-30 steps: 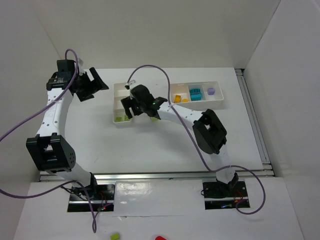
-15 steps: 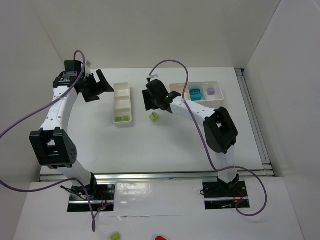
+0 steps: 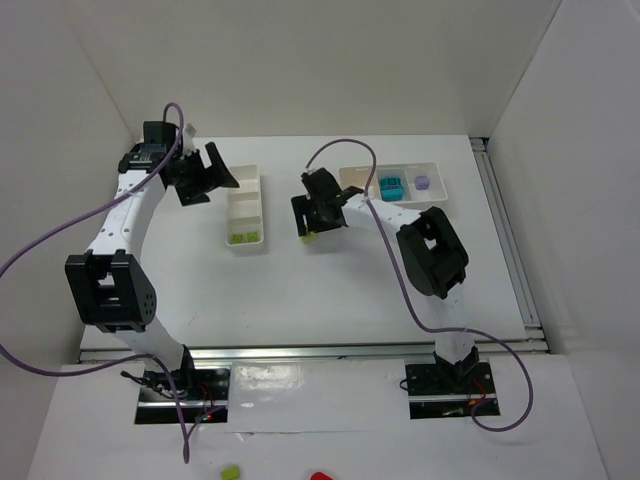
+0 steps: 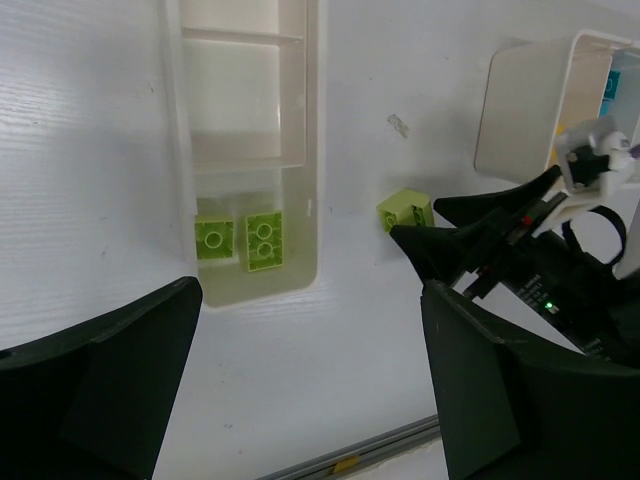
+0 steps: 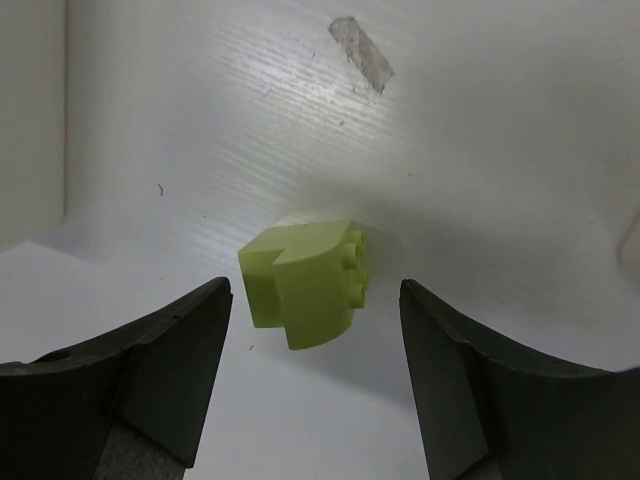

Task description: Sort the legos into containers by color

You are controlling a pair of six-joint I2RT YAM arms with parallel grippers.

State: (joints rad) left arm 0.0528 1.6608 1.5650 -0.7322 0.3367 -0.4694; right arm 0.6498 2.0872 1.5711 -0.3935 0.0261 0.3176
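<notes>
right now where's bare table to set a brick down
Widest bare table: the near half, in front of the narrow tray. A thin strip separates that tray from the loose lime brick, which the right end effector straddles. Crowded: the tray's near compartment, with two lime bricks.

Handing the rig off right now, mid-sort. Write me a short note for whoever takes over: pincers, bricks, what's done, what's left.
Left pincer: open, empty, hovering by the narrow tray.
Right pincer: open, straddling the loose lime brick, which lies on its side on the table between the two trays. It is not gripped.
Done: two lime bricks are in the narrow tray's end compartment. A teal brick and a purple brick are in separate compartments of the wider tray.
Left: grip the loose lime brick and put it with the other lime ones. The right arm hides part of the wider tray, so check there.
</notes>
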